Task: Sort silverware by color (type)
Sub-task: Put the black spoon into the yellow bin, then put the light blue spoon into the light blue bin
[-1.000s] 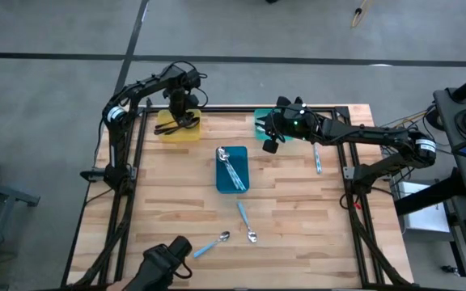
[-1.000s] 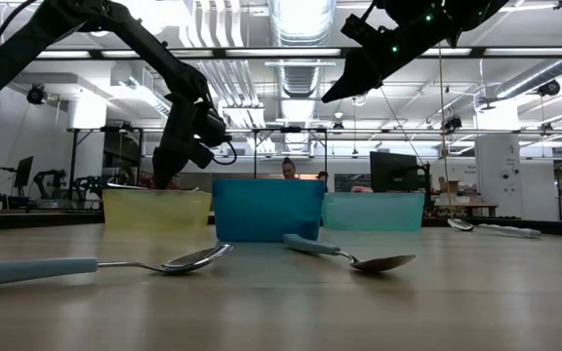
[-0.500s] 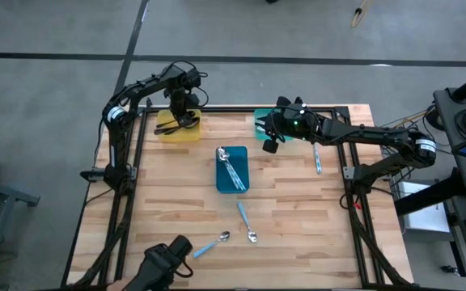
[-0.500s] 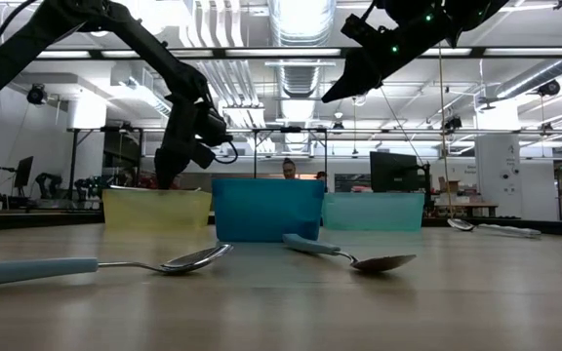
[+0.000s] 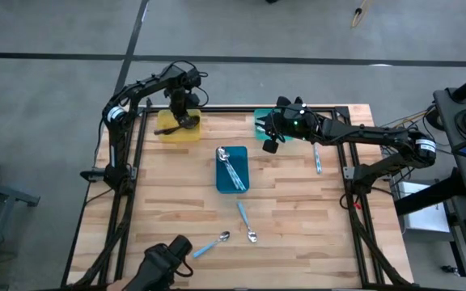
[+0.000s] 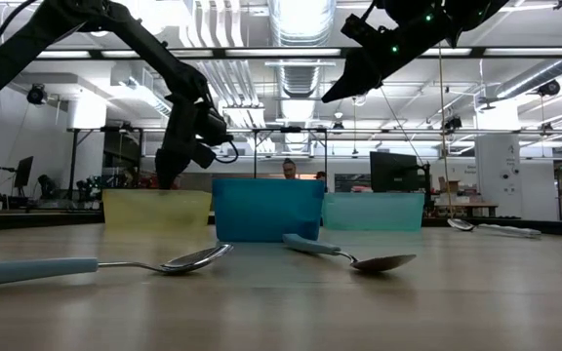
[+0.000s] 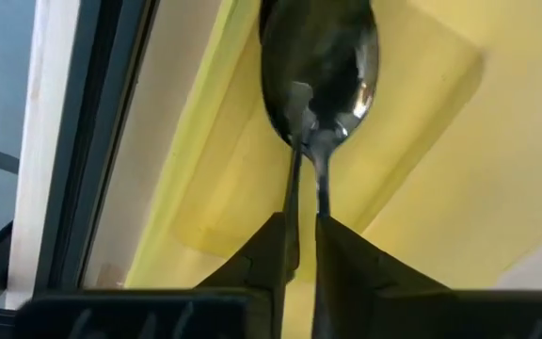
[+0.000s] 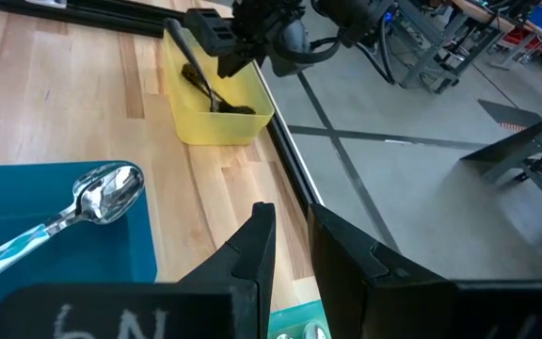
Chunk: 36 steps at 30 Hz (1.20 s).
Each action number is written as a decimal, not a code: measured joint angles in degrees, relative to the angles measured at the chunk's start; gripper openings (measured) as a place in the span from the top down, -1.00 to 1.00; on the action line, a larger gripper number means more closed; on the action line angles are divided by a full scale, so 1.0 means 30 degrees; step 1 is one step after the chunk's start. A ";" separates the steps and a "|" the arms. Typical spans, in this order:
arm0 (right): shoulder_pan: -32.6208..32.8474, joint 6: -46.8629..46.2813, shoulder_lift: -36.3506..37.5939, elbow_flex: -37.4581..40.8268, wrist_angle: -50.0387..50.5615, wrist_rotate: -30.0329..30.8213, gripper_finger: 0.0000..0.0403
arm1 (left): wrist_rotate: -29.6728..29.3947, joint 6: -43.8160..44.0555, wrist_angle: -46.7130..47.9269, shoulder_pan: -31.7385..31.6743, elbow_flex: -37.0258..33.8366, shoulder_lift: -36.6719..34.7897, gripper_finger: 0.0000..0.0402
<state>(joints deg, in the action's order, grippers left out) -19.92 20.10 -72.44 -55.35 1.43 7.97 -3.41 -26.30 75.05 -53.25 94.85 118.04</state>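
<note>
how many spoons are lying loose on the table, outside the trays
3: one blue-handled spoon on the right near the right arm, and two spoons near the front edge. None look hidden.

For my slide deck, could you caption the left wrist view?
Left gripper releasing a dark spoon over the yellow tray.

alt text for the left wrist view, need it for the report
Close-up of the left gripper releasing a dark spoon, bowl pointing away from the camera, over the inside of a yellow tray. The two dark fingers stand close together around the thin handle, and a strip of dark frame and grey floor runs beside the tray.
</note>
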 joint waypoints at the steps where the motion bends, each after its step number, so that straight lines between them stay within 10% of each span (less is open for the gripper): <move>1: 0.0000 0.0000 0.0000 0.0000 0.0000 0.0000 0.71 | -0.0001 0.0000 -0.0028 0.0000 0.0000 0.0000 0.77; 6: 0.0000 -0.0046 0.0000 0.0000 0.0002 0.0000 0.71 | 0.0524 0.1704 -0.0014 0.0044 -0.0025 -0.0538 0.69; 13: 0.0000 -0.1518 0.0000 0.0000 0.0000 -0.0007 0.71 | 0.6003 0.3806 -0.3672 0.1198 -0.1341 -0.4388 0.71; 36: 0.1422 -1.0281 0.0007 -0.0066 0.0437 -0.1499 0.71 | 0.5797 1.0968 -2.6079 1.4235 -1.7429 -1.8601 0.73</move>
<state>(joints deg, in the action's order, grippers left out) -15.66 -10.75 -72.42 -55.55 2.74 3.47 13.98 6.60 -3.19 -10.55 42.56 62.24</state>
